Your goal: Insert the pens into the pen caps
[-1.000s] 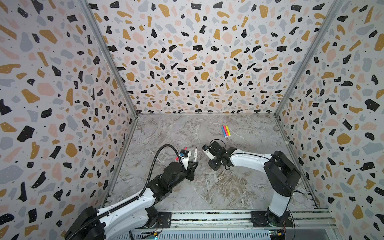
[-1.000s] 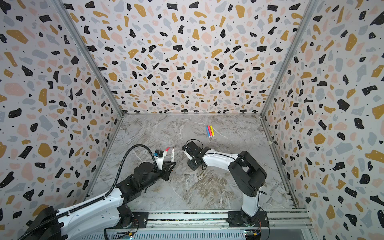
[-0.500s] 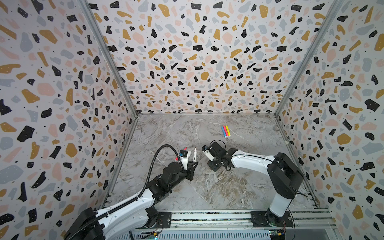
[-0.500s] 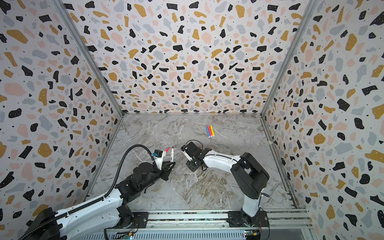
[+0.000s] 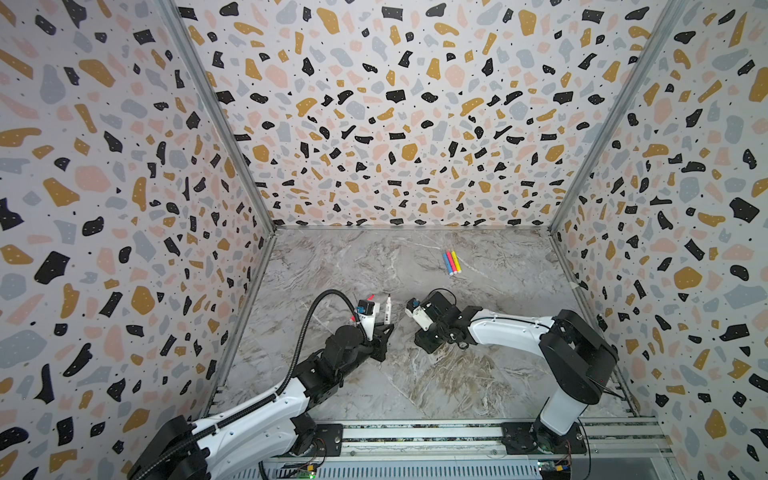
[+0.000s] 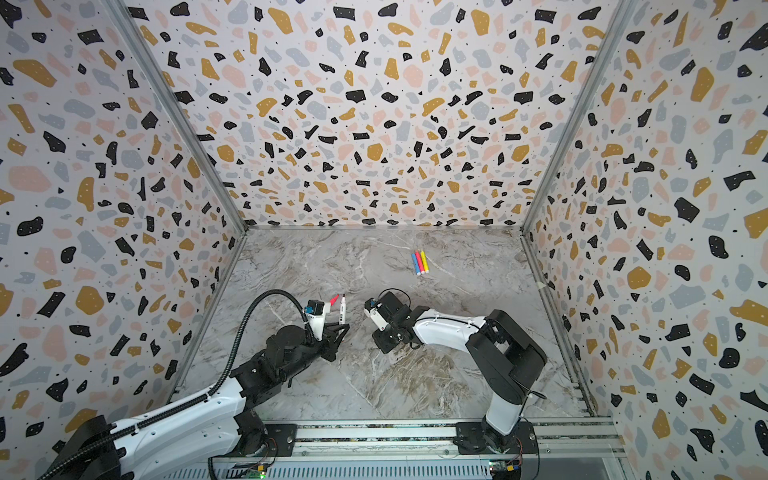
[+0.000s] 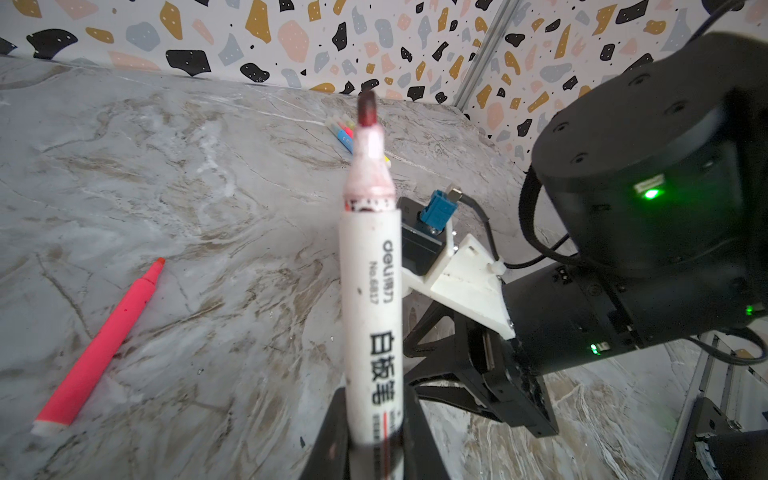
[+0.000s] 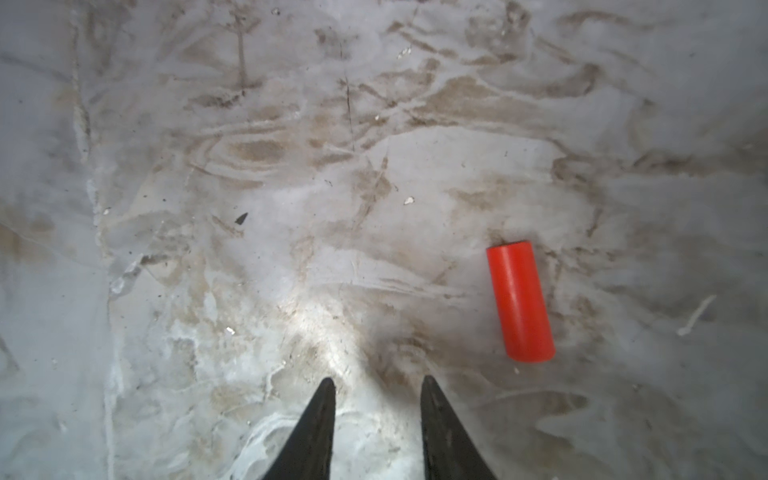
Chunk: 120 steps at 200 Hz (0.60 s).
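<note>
My left gripper (image 7: 374, 401) is shut on the lower barrel of the white pen with dark print (image 7: 370, 291), which stands upright with its bare reddish tip up; both top views show this pen (image 5: 388, 309) (image 6: 342, 309). A pink-red pen (image 7: 99, 349) lies flat on the table beside it. Blue, pink and yellow pens (image 5: 451, 262) lie side by side at the back. A red pen cap (image 8: 520, 301) lies on its side on the table, off to one side of my right gripper (image 8: 376, 380). That gripper is open, empty and pointing down at the table (image 5: 428, 345).
The marble table (image 5: 415, 395) is boxed in by terrazzo walls on three sides. A metal rail (image 5: 415, 432) with both arm bases runs along the front edge. My two wrists stand close together near the table's middle.
My right gripper's jaws have spread wider and that arm has shifted slightly. The left arm and the white pen have stayed put.
</note>
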Available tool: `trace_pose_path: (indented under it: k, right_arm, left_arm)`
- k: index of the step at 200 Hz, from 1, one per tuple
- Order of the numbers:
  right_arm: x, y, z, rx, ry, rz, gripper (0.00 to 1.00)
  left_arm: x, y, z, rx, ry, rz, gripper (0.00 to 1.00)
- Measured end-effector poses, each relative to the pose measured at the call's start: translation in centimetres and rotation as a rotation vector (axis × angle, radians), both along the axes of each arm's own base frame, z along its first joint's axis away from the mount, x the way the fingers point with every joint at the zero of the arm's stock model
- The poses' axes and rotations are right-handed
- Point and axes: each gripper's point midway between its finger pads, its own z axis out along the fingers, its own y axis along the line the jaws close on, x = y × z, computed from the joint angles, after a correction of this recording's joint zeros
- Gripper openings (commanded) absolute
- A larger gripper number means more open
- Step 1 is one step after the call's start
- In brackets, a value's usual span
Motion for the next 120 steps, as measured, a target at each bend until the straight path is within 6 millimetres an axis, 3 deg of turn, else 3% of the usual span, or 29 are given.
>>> trace_pose_path:
  k: [21,64,120]
  right_arm:
    - [0.1,-0.1,-1.0,-0.02,0.015,-0.017,0.36]
    - [1.8,0.2,-0.8,-0.031,-0.01,-0.073,0.36]
    - [4.1,-1.1,-1.0,-0.071,-0.029,-0.167,0.35]
  left_arm:
    - [0.0,0.0,0.0,0.0,0.0,0.002,0.0]
    - [0.2,0.2,0.0,0.001,-0.001,0.011,0.0]
    - [0.4,0.5,-0.1,0.003,0.001,0.022,0.0]
